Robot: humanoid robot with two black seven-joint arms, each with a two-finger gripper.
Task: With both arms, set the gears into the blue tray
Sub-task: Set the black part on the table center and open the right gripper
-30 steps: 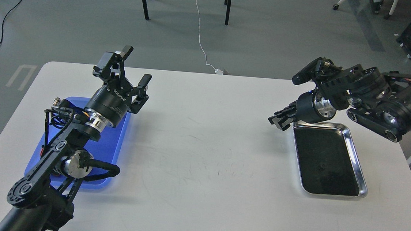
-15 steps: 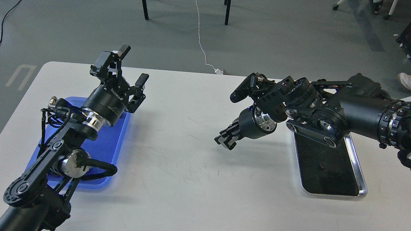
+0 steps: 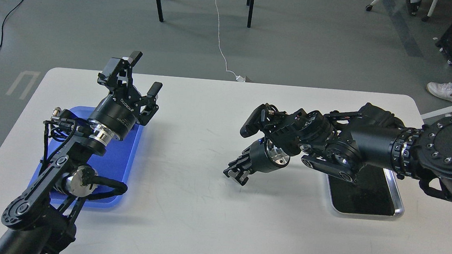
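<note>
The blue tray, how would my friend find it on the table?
Look at the big white rectangular table and go to its left side. The flat bright blue plastic tray lies there beneath the left black robot arm. The other tray, on the right, is shiny silver metal with a black inside.

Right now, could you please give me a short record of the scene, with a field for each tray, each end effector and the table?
blue tray: left side of table, partly hidden under the left arm
silver tray: right side, black inside, partly covered by the right arm
left end effector: open, raised over the blue tray's far end
right end effector: near table centre, pointing down and left; nearly shut
gears: none visible
table: white, scuffed
</note>
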